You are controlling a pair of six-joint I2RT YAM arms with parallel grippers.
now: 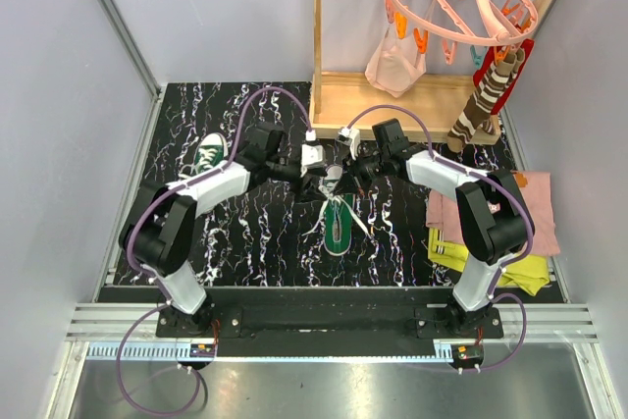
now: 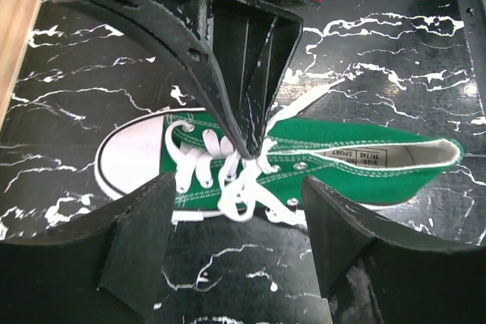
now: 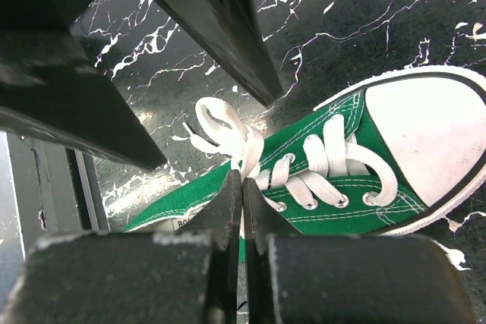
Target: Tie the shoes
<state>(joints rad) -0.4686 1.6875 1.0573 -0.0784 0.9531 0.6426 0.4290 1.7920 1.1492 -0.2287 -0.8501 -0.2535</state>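
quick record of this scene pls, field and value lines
left gripper: open, over the centre shoe's laces
right gripper: shut on a lace
centre shoe: between both arms, no bow yet
second shoe: on the left, clear of both grippers

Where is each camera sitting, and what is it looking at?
Top external: high behind the robot, looking down at the table; the left arm and right arm show whole.
Left wrist: on the left arm, looking down at the green shoe; its open left gripper frames the bottom.
Right wrist: on the right arm, looking down at the laces; its right gripper pinches one.
Shared: both wrist views show the same shoe, and each other's gripper.
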